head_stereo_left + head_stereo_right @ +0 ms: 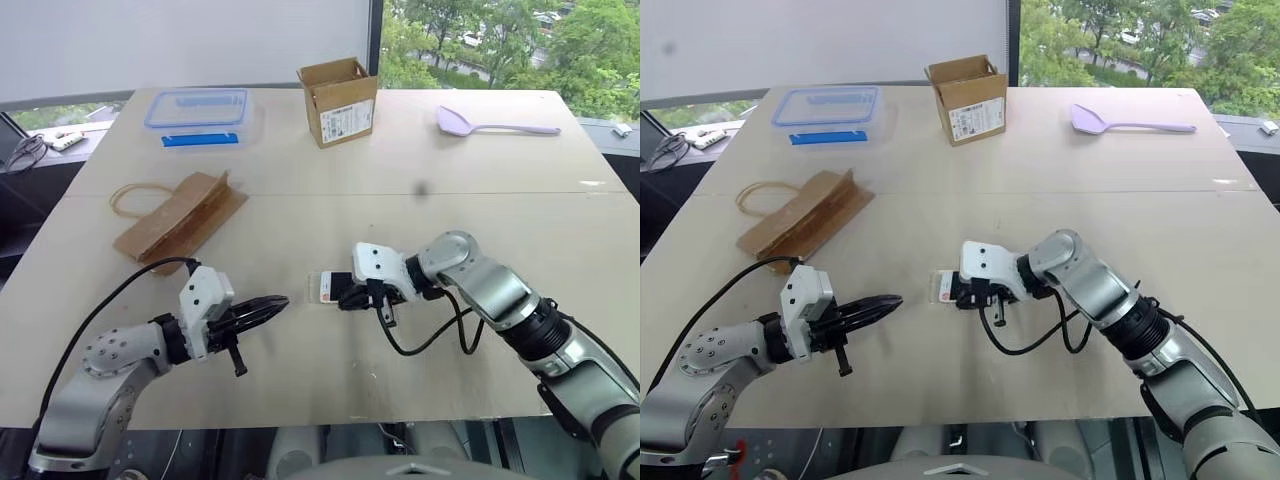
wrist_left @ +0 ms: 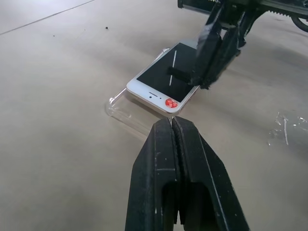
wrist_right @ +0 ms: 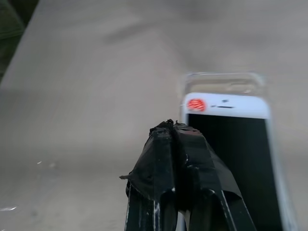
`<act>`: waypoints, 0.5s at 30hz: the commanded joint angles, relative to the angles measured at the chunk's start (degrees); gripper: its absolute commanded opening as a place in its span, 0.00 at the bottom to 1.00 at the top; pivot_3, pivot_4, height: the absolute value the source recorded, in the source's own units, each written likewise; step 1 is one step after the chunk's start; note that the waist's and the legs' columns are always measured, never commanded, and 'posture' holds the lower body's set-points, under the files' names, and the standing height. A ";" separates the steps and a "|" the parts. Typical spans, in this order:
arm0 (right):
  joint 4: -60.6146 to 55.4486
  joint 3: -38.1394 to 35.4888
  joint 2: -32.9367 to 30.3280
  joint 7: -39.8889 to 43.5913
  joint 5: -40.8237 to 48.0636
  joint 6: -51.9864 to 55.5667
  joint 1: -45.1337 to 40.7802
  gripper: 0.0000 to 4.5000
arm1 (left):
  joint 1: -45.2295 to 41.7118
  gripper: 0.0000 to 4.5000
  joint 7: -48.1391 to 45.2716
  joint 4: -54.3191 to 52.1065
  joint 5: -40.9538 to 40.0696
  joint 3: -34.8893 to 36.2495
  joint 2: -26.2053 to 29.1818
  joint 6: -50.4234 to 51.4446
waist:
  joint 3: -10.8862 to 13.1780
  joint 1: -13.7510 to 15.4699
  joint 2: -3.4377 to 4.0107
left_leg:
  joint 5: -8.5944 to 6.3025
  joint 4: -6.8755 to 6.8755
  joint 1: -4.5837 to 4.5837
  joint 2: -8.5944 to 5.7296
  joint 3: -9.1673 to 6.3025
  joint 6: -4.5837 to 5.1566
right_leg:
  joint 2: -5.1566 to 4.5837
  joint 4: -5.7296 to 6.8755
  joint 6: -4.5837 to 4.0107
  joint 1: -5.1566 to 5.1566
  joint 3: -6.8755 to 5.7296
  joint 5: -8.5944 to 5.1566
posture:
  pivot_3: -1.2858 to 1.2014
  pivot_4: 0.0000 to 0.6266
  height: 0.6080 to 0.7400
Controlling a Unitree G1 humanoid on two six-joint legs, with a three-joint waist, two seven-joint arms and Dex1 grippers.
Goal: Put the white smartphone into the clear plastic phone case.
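Observation:
The white smartphone lies screen up near the table's front, a red dot on its bezel. It rests on the clear plastic phone case, set off from it, so the case's rim sticks out past the phone's near end. My right gripper is shut, its taped tips down on the phone's screen near one long edge. My left gripper is shut and holds nothing. It hovers just to the left of the phone, pointing at it, a short gap from the case's rim.
A brown paper bag lies at mid left. At the back stand a clear box with a blue lid and an open cardboard box. A purple spatula lies at the back right. A scrap of clear film is near the phone.

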 commanded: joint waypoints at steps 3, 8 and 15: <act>0.20 1.04 -0.51 0.68 -1.19 -1.34 -1.05 0.00 | 0.19 0.00 -0.35 -0.74 -0.20 0.21 0.10 -0.84 | 0.00 -0.01 0.00 | 0.00 0.00 0.00 0.00 0.00 0.00 | 0.00 0.00 0.00 0.00 0.00 0.00 | 0.52 0.24 1.00; 2.31 1.33 -0.30 -0.25 -2.98 -2.52 -1.37 0.00 | 0.31 0.00 -0.17 -0.86 -0.13 0.21 -0.01 -0.82 | 0.00 -0.01 0.00 | 0.00 0.00 0.00 0.00 0.00 0.00 | 0.00 0.00 0.00 -0.01 0.00 0.00 | 0.52 0.24 1.00; 3.01 0.73 -0.06 0.24 -2.90 -3.12 -1.68 0.00 | 0.18 0.00 0.03 -0.70 -0.01 0.09 -0.20 -0.98 | 0.00 0.00 0.00 | 0.00 0.00 0.00 0.00 0.00 0.00 | 0.00 0.00 0.00 0.00 0.00 0.00 | 0.52 0.24 1.00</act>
